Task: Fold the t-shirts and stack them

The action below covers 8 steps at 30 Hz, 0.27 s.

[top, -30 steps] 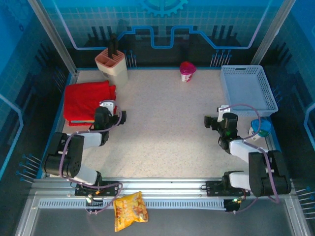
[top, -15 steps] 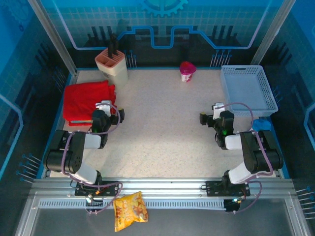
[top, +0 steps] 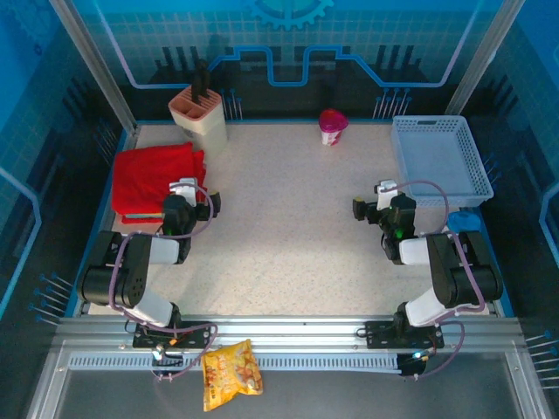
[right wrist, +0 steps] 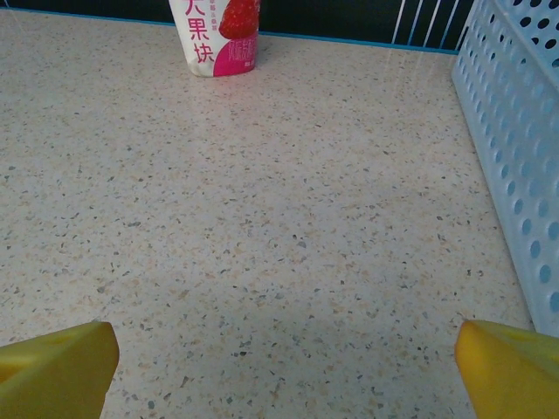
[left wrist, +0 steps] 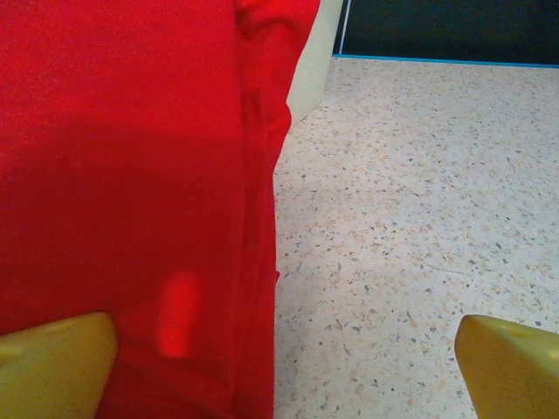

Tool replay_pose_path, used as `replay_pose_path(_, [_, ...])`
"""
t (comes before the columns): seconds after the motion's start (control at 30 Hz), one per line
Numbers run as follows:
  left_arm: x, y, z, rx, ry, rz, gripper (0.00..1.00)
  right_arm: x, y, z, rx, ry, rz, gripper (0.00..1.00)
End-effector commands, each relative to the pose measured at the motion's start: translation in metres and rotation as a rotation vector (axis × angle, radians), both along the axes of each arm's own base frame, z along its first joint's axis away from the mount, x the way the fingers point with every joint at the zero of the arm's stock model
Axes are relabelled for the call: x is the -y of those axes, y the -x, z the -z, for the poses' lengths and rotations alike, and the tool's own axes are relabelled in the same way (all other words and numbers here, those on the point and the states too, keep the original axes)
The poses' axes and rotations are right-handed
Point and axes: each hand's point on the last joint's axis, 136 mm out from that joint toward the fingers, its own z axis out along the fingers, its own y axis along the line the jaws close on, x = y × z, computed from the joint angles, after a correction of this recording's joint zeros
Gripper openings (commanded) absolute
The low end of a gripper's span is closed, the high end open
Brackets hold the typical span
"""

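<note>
— Where do we find the shirt?
— We see the bright red cloth t-shirt point(top: 155, 179) folded into a rough rectangle at the far left of the speckled beige counter point(top: 288, 236). Its far corner is just beside the pale tan slotted plastic holder point(top: 199, 115).
— And the left end effector?
— We have the left end effector point(top: 186, 187) at the shirt's right edge, spread wide apart and holding nothing. In its wrist view one yellow fingertip point(left wrist: 52, 362) sits over the red cloth and the other over bare counter. We cannot tell whether it touches the cloth.
— The right side?
— We find the right end effector point(top: 376, 196) well apart from the shirt, likewise spread wide and empty, near the white plastic lattice basket point(top: 441, 157). Ahead of it the pink-and-white printed cup point(right wrist: 217, 35) stands at the counter's far edge.
— Anything nearer us?
— We note a crinkly yellow-orange snack bag point(top: 231, 374) lying on the grey metal frame point(top: 306, 330) in front of the arm bases.
</note>
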Motion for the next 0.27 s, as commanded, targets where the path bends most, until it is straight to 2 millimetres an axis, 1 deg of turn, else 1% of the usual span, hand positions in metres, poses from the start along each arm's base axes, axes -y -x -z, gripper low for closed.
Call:
replay_pose_path(0.0, [-0.008,0.000,-0.001,0.019,0.004,-0.031,0.99,0.001,-0.009,-0.016,0.059,0.005,0.006,1.00])
replay_pose_path(0.17, [-0.008,-0.001,-0.002,0.021,0.004,-0.029,0.99,0.004,-0.009,-0.016,0.058,0.018,0.033,1.00])
replay_pose_path(0.23, [-0.008,-0.001,-0.002,0.021,0.004,-0.030,0.99,0.017,-0.006,-0.017,0.075,0.024,0.120,1.00])
